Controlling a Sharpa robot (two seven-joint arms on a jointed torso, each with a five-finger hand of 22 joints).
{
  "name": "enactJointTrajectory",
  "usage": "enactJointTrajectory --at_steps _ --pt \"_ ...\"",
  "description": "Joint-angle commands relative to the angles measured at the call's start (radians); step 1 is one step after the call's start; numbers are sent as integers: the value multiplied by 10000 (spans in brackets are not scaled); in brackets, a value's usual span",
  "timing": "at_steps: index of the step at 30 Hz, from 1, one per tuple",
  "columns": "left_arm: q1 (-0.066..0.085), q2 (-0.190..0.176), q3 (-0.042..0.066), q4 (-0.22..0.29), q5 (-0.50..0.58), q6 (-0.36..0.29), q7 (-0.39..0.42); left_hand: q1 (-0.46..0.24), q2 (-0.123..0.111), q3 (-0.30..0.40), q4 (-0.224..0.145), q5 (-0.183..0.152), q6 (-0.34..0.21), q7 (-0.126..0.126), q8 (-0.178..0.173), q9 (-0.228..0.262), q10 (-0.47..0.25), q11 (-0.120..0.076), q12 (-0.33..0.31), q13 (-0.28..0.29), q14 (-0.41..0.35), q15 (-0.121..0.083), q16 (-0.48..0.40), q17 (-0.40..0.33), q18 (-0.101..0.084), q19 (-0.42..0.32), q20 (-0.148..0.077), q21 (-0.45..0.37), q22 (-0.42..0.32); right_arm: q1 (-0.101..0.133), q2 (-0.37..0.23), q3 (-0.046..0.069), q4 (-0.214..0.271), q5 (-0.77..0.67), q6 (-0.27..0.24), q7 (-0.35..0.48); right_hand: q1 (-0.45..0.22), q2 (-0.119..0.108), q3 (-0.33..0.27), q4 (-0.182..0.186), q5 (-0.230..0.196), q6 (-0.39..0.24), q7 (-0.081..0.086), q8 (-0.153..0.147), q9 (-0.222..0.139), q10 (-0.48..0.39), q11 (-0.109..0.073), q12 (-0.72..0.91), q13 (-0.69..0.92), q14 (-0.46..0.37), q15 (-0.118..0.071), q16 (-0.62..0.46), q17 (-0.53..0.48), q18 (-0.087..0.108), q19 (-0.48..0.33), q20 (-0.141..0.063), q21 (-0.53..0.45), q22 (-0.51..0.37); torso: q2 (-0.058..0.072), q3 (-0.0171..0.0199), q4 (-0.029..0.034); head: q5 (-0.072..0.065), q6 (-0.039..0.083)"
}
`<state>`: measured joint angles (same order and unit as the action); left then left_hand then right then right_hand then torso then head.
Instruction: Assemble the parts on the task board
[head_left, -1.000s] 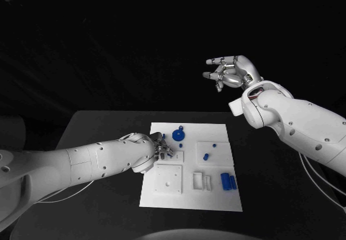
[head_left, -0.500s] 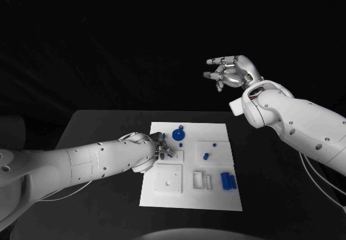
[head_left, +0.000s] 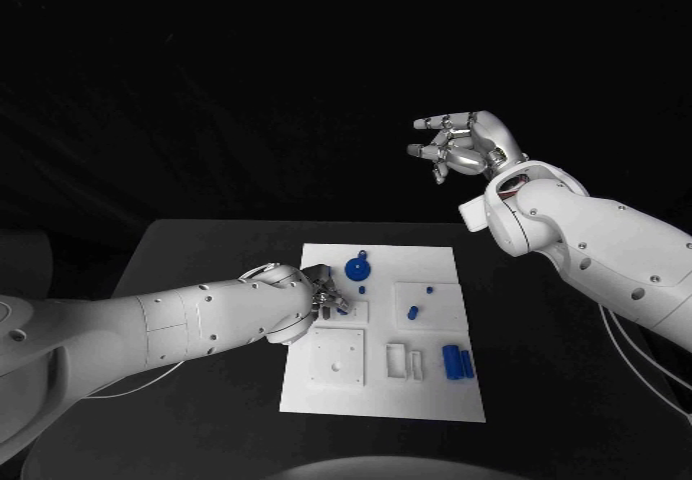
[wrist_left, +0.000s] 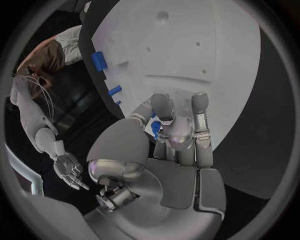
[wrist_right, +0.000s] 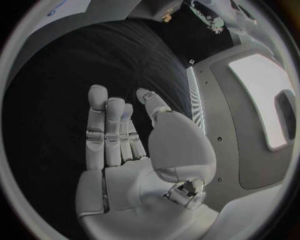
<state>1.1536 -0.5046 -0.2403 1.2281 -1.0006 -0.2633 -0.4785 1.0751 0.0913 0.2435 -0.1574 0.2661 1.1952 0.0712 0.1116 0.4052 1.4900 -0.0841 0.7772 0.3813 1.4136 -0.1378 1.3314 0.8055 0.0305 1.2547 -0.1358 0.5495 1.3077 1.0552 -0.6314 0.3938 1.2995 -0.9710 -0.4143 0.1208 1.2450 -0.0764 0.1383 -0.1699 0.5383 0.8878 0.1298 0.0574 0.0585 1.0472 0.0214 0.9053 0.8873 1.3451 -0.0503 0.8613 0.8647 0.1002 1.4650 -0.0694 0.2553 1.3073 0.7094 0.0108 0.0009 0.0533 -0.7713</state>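
Leftmost, left robot hand (head_left: 320, 293) low at task board's (head_left: 378, 400) left edge on the tabletop (head_left: 188, 260), fingers (wrist_left: 199, 117) pinching small blue part (wrist_left: 155, 128); long axis not discernible. Mid-board, blue disc (head_left: 358, 268); farther right, blue bars (head_left: 456, 362) lengthwise along board. Rightmost, right robot hand (head_left: 462, 143) raised, fingers spread, grasping nothing.

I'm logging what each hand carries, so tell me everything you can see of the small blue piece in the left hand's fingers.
The small blue part is pinched between the fingertips of the left hand, just above the task board. Only a sliver shows between the silver fingers: bright blue, smooth, plastic-looking. Its full shape and whether it touches the board cannot be told. In the head view the hand covers it at the board's left edge.
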Motion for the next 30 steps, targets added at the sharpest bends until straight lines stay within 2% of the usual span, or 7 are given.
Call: enactJointTrajectory --at_steps 1,14,18,24,30 --pt "-15 34 -7 -24 -377 291 -54 111 202 -13 93 -54 2437 -1553 215 7971 227 -277 77 15 56 5 4 28 27 10 86 -46 180 0 18 7 -9 -3 151 25 -130 7 63 7 79 89 25 14 12 -47 9 22 -14 -46 4 16 -8 156 250 10 -42 304 2 3 -2 18 -10" --pt "-16 36 -7 -48 -667 487 -123 7 328 -44 235 -207 2457 -1576 341 8088 223 -282 227 98 102 22 44 169 145 19 215 -22 185 -1 10 7 -26 -3 175 14 -153 -1 109 -4 163 89 26 14 12 -48 7 19 -17 -49 3 14 -8 155 248 9 -44 308 2 -4 -3 33 -36" --pt "-16 29 -6 -60 -715 582 -139 -35 376 -60 315 -257 2441 -1580 452 8184 218 -276 318 182 126 42 24 196 282 13 347 12 186 -1 10 6 -31 -4 184 10 -156 -3 118 -8 177 102 25 14 13 -49 6 18 -18 -50 2 14 -8 155 247 8 -54 306 -2 -5 -6 32 -44" --pt "-16 30 -6 -68 -786 755 -171 -143 418 -31 327 -240 2462 -1578 618 8029 219 -252 373 228 128 64 51 250 366 -2 422 62 188 -2 5 6 -31 -5 194 5 -165 -9 138 -16 214 118 23 15 14 -50 5 15 -20 -50 0 14 -7 157 247 7 -72 303 4 -8 -2 29 -61" --pt "-16 26 -6 -61 -905 864 -225 -173 459 -17 343 -233 2435 -1577 679 7996 219 -251 375 231 135 66 52 256 373 -7 432 69 184 -2 -2 6 -31 -5 209 -6 -178 -13 148 -16 234 121 24 15 14 -49 5 15 -21 -50 0 13 -8 155 249 6 -61 305 6 -6 0 39 -73"
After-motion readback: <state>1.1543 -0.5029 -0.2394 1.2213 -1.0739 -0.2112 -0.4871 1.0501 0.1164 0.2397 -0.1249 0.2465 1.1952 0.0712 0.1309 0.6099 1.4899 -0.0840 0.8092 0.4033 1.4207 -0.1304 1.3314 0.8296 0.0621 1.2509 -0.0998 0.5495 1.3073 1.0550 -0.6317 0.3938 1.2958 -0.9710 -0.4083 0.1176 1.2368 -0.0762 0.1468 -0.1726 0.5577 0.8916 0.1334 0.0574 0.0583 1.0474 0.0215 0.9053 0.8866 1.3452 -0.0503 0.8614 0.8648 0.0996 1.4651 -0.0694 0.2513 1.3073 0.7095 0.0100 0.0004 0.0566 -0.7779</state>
